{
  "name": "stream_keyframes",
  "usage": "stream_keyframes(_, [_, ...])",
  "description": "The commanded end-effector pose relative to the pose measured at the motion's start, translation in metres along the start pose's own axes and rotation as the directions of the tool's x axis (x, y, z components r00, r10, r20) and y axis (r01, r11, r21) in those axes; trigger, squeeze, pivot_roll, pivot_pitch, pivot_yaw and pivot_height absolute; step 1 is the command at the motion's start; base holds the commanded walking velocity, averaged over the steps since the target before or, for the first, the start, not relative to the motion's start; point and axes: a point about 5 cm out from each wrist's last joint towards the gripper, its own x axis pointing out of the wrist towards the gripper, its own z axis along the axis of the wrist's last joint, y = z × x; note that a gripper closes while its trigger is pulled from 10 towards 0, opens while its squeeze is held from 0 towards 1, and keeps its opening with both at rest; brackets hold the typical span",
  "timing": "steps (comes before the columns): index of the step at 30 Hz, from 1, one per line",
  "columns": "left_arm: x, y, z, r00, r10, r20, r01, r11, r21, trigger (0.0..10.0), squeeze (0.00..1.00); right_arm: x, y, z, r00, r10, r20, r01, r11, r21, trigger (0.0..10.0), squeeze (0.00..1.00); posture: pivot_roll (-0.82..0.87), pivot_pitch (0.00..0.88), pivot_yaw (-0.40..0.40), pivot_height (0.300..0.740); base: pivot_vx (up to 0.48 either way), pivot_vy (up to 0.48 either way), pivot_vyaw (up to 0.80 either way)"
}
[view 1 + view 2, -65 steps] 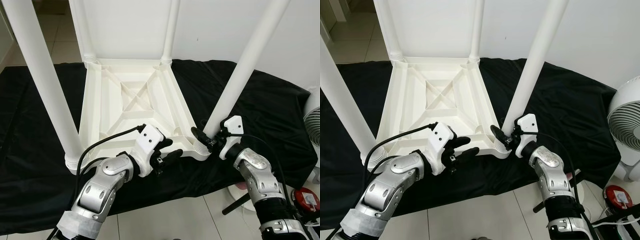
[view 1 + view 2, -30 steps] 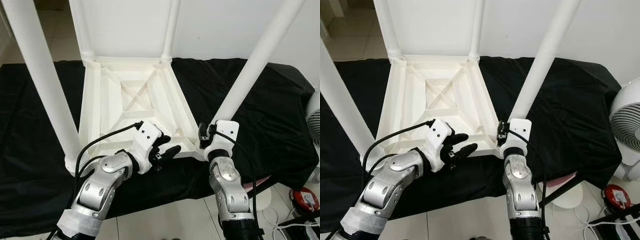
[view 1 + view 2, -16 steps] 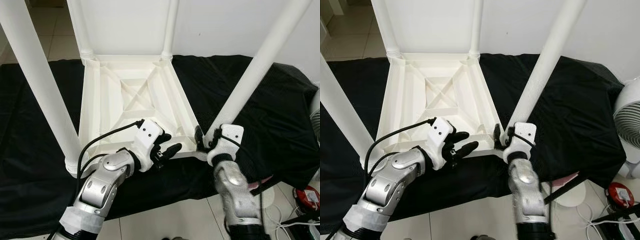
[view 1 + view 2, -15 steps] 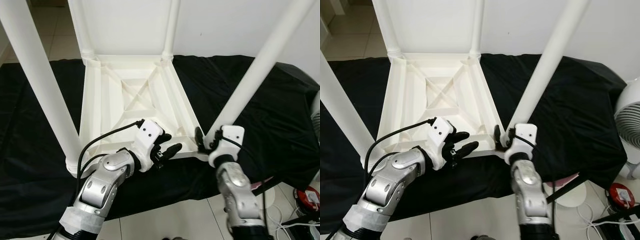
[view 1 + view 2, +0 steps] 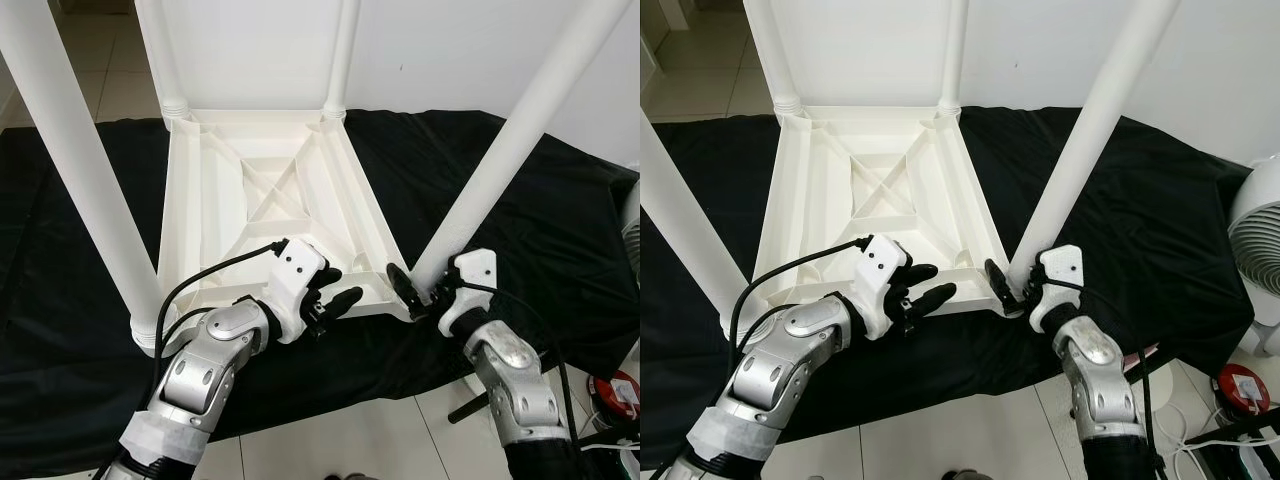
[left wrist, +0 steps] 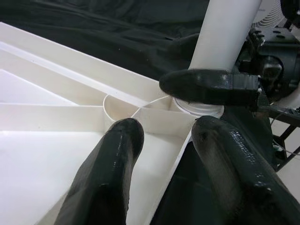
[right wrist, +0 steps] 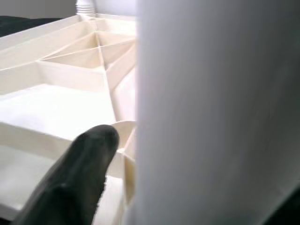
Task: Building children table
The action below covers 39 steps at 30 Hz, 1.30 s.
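A white plastic table [image 5: 262,190] lies upside down on a black cloth [image 5: 560,210], its ribbed underside facing up and four white legs rising from its corners. The left gripper [image 5: 335,295] rests at the table's near edge, fingers apart, one over the ribbed underside and one just outside the rim, as the left wrist view shows. The right gripper [image 5: 412,290] is at the near right corner, its fingers clasped on the base of the near right leg [image 5: 520,140] where that leg meets its corner socket. In the right wrist view one black finger [image 7: 79,173] presses beside the leg, which stands close and blurred. The near left leg [image 5: 85,170] stands at the left corner, and two far legs rise at the back. A white fan [image 5: 1255,240] stands on the floor at the right.
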Motion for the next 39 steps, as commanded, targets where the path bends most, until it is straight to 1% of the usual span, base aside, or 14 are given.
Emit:
stream_keyframes(1, [0.002, -0.001, -0.001, 1.000, -0.005, 0.001, 0.005, 1.000, -0.009, 10.0, 0.00, 0.008, 0.003, -0.004, 0.995, 0.094, -0.025, -0.094, 0.995, -0.014, 0.0, 0.00, 0.01, 0.050, -0.061, 0.740, 0.000, 0.000, 0.00])
stream_keyframes(4, [0.002, -0.002, -0.002, 1.000, -0.001, 0.001, 0.001, 1.000, -0.008, 10.0, 0.00, 0.012, 0.004, -0.006, 0.986, 0.158, -0.044, -0.159, 0.987, -0.014, 0.0, 0.00, 0.02, 0.049, -0.066, 0.740, 0.000, 0.000, 0.00])
stream_keyframes(8, [0.001, -0.002, -0.001, 1.000, 0.012, 0.011, -0.012, 1.000, -0.016, 10.0, 0.00, 0.010, 0.002, -0.013, 0.980, 0.186, -0.069, -0.186, 0.983, 0.012, 0.0, 0.00, 0.03, 0.048, -0.081, 0.740, 0.000, 0.000, 0.00])
stream_keyframes(17, [0.002, -0.002, -0.001, 1.000, 0.020, 0.015, -0.019, 1.000, -0.020, 10.0, 0.00, 0.010, 0.001, -0.015, 0.984, 0.170, -0.054, -0.168, 0.985, 0.036, 0.0, 0.00, 0.04, 0.047, -0.085, 0.740, 0.000, 0.000, 0.00])
stream_keyframes(18, [0.002, -0.002, -0.001, 1.000, 0.019, 0.015, -0.019, 1.000, -0.020, 10.0, 0.00, 0.010, 0.002, -0.014, 0.987, 0.156, -0.045, -0.154, 0.987, 0.041, 10.0, 0.00, 0.03, 0.046, -0.081, 0.740, 0.000, 0.000, 0.00])
stream_keyframes(23, [0.002, -0.002, 0.000, 1.000, 0.017, 0.014, -0.017, 1.000, -0.019, 10.0, 0.00, 0.010, 0.007, -0.011, 0.992, 0.124, -0.023, -0.122, 0.991, 0.058, 10.0, 0.00, 0.03, 0.048, -0.078, 0.740, 0.000, 0.000, 0.00])
stream_keyframes(26, [0.002, -0.002, 0.000, 1.000, 0.012, 0.013, -0.012, 1.000, -0.019, 10.0, 0.00, 0.007, 0.013, -0.008, 0.999, 0.037, -0.020, -0.037, 0.998, 0.046, 10.0, 0.00, 0.02, 0.051, -0.076, 0.740, 0.000, 0.000, 0.00])
stream_keyframes(29, [0.002, -0.003, -0.001, 1.000, 0.009, 0.013, -0.008, 1.000, -0.020, 10.0, 0.00, 0.007, 0.018, -0.010, 0.998, -0.030, -0.049, 0.030, 1.000, -0.007, 10.0, 0.00, 0.02, 0.053, -0.075, 0.740, 0.000, 0.000, 0.00])
stream_keyframes(30, [0.002, -0.003, -0.001, 1.000, 0.007, 0.012, -0.006, 1.000, -0.020, 10.0, 0.00, 0.008, 0.021, -0.009, 0.996, -0.072, -0.048, 0.072, 0.997, -0.001, 10.0, 0.00, 0.02, 0.052, -0.074, 0.740, 0.000, 0.000, 0.00])
stream_keyframes(32, [0.002, -0.003, -0.001, 1.000, 0.005, 0.011, -0.005, 1.000, -0.020, 10.0, 0.00, 0.008, 0.024, -0.009, 0.994, -0.100, -0.045, 0.100, 0.995, 0.007, 10.0, 0.00, 0.02, 0.052, -0.074, 0.740, 0.000, 0.000, 0.00])
stream_keyframes(34, [0.002, -0.003, -0.002, 1.000, 0.004, 0.008, -0.004, 1.000, -0.021, 10.0, 0.00, 0.009, 0.026, -0.012, 0.976, -0.202, -0.082, 0.203, 0.979, 0.008, 10.0, 0.00, 0.02, 0.050, -0.073, 0.740, 0.000, 0.000, 0.00])
stream_keyframes(35, [0.002, -0.003, -0.003, 1.000, 0.003, 0.008, -0.003, 1.000, -0.022, 10.0, 0.00, 0.008, 0.025, -0.013, 0.957, -0.269, -0.105, 0.271, 0.963, 0.004, 10.0, 0.00, 0.01, 0.047, -0.071, 0.740, 0.000, 0.000, 0.00])
stream_keyframes(36, [0.002, -0.003, -0.003, 1.000, 0.003, 0.008, -0.003, 1.000, -0.022, 10.0, 0.00, 0.008, 0.025, -0.013, 0.957, -0.269, -0.105, 0.271, 0.963, 0.004, 10.0, 0.00, 0.01, 0.047, -0.071, 0.740, 0.000, 0.000, 0.00])
stream_keyframes(39, [0.003, -0.003, -0.003, 1.000, 0.000, 0.006, 0.000, 1.000, -0.024, 10.0, 0.00, 0.005, 0.026, -0.015, 0.908, -0.398, -0.129, 0.403, 0.915, 0.012, 10.0, 0.00, 0.01, 0.046, -0.072, 0.740, 0.000, 0.000, 0.00])
